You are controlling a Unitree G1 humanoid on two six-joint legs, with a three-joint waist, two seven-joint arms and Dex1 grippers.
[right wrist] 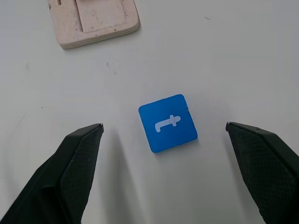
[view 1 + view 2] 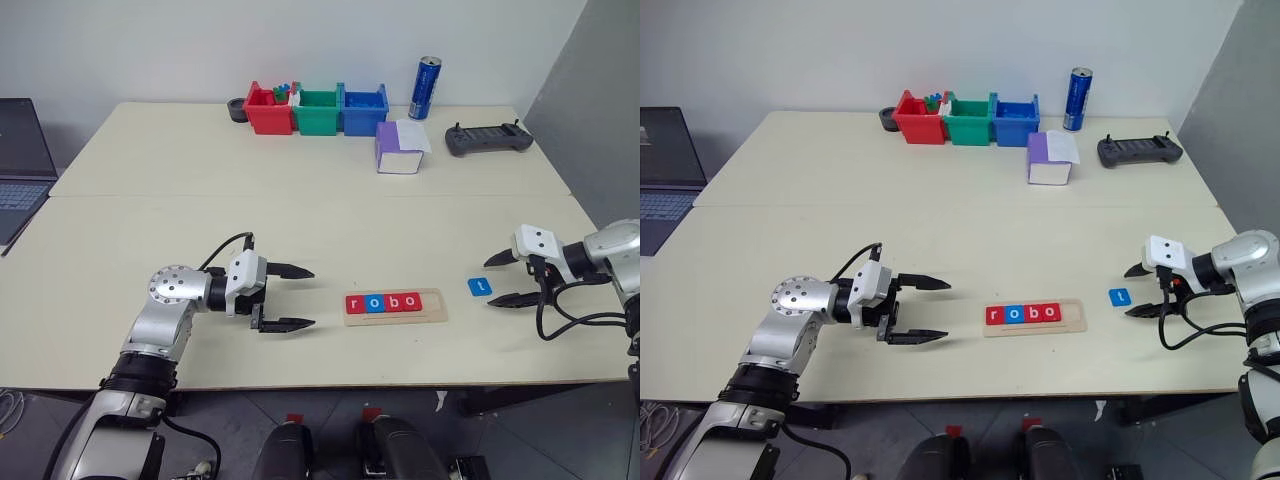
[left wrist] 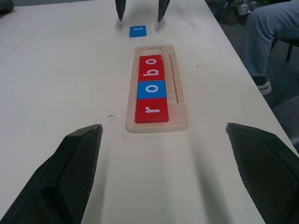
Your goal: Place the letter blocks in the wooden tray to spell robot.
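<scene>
**Blue "t" lying loose just beyond the right fingers, four tiles sitting in the tray**

The right gripper (image 2: 502,278) is standing wide open and holding nothing, its fingers (image 1: 70,163) pointing left across the table (image 2: 300,200). The blue t tile (image 1: 167,122) is lying flat on the table just beyond the fingertips, in line with the gap between them and touching neither; its white letter is reading "t". The tile is sitting just right of the tray (image 2: 395,305), apart from it.

The left gripper (image 2: 305,297) is also hanging wide open and empty, its fingers (image 3: 74,163) pointing right toward the tray's left end, a short way off.

The tray is lying near the front edge of the table, between the two grippers. Four tiles (image 3: 151,87) are sitting in it side by side from its left end, red, blue, red, red, spelling "robo". The slot at the tray's right end is lying bare.

Along the far edge are standing red, green and blue bins (image 2: 315,110), a blue can (image 2: 426,88) with writing too small to read, a purple-and-white box (image 2: 401,148) and a dark controller (image 2: 488,139).
</scene>
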